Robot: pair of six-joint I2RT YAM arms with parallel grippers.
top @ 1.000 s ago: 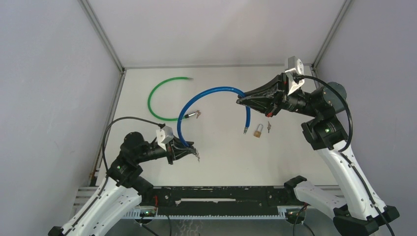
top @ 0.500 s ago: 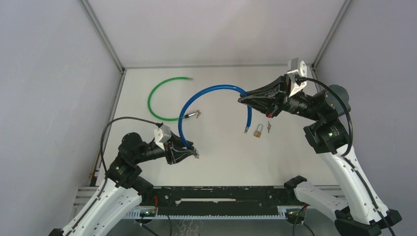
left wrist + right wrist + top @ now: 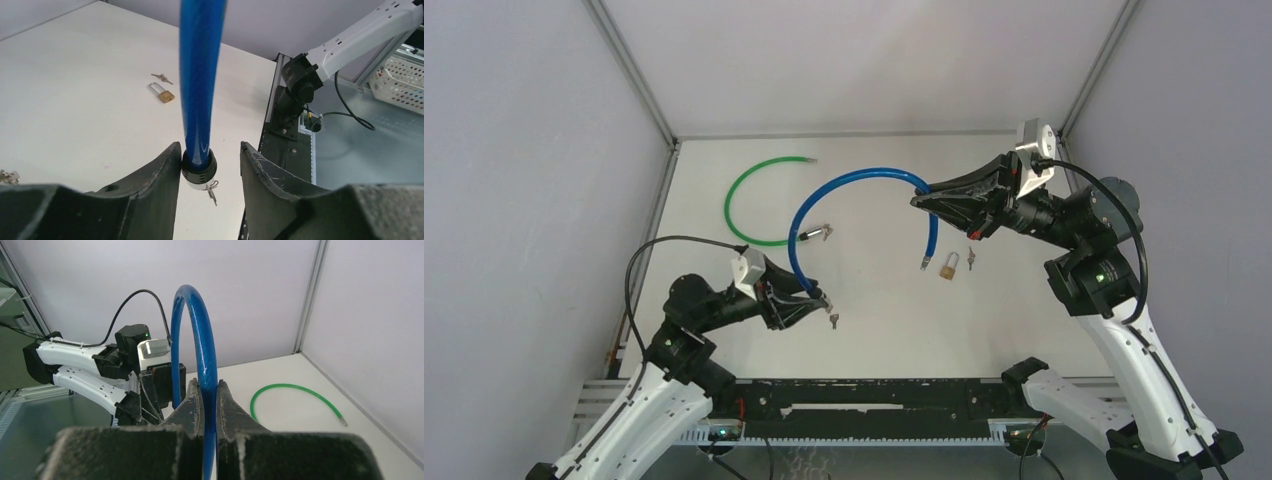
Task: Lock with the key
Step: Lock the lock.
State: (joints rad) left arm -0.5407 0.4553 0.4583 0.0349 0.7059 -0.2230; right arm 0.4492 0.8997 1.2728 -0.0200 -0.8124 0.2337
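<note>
In the left wrist view the blue cable (image 3: 200, 75) is cut off by the top edge, the key (image 3: 213, 190) under its black cap is half hidden by that cap, and a bunch of keys (image 3: 5, 176) is clipped by the left edge. In the right wrist view the cable's lower run is hidden between the fingers of the right end effector (image 3: 209, 385), and where the green cable (image 3: 295, 389) ends beside them can be seen. From above, the padlock (image 3: 948, 266) and the small key (image 3: 971, 259) beside it are too small for detail to be made out.
</note>
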